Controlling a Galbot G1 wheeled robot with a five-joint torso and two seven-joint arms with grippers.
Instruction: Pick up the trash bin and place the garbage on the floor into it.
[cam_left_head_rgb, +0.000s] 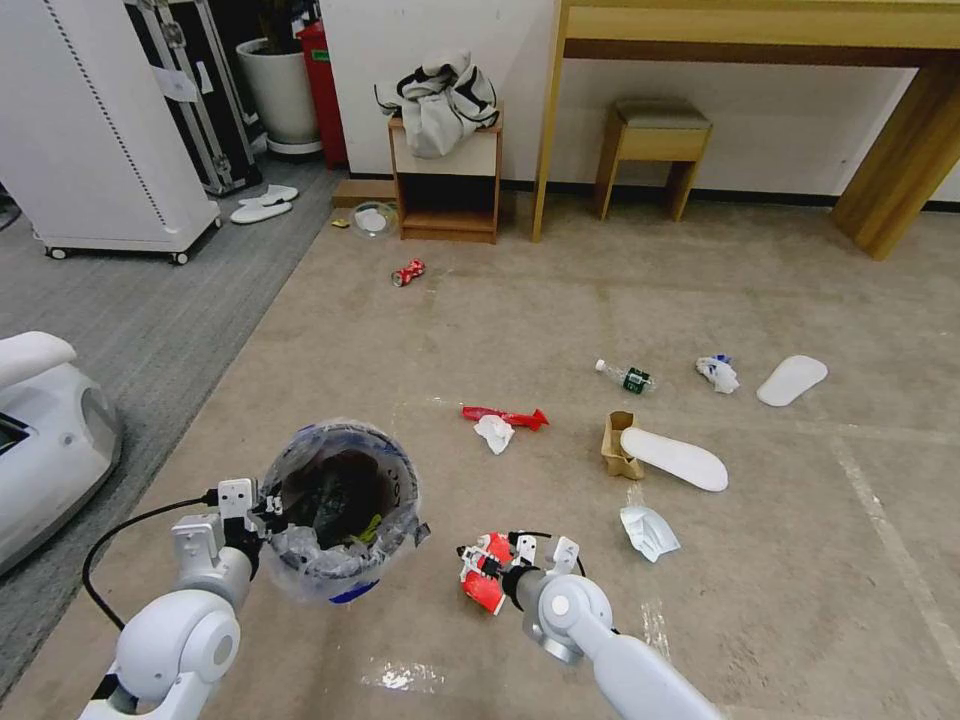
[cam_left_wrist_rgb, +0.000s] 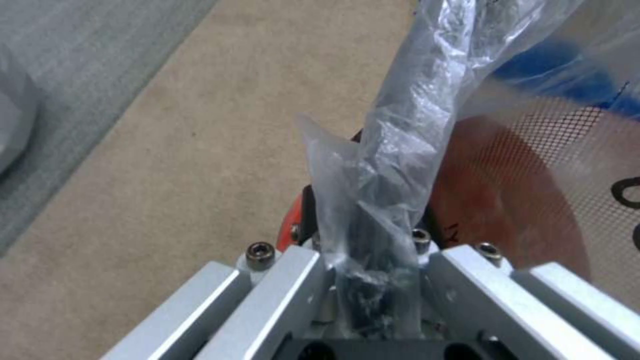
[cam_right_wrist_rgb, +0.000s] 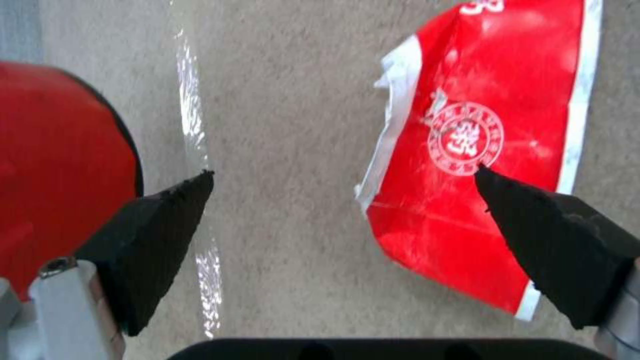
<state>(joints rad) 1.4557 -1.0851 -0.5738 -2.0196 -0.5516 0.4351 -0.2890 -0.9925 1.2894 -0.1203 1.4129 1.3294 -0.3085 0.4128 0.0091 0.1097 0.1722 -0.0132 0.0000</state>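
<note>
The trash bin (cam_left_head_rgb: 342, 510), lined with a clear bag (cam_left_wrist_rgb: 400, 150), hangs off the carpet (cam_left_head_rgb: 560, 300) in the left gripper (cam_left_head_rgb: 268, 520), whose fingers are clamped on its rim. Just beside it, the right gripper (cam_left_head_rgb: 480, 572) spreads wide over one red wrapper (cam_right_wrist_rgb: 480, 150), holding nothing. Farther out lie another red wrapper (cam_left_head_rgb: 505, 414), one can (cam_left_head_rgb: 408, 272), one bottle (cam_left_head_rgb: 626, 376), one carton (cam_left_head_rgb: 620, 446), three tissues and four slippers.
</note>
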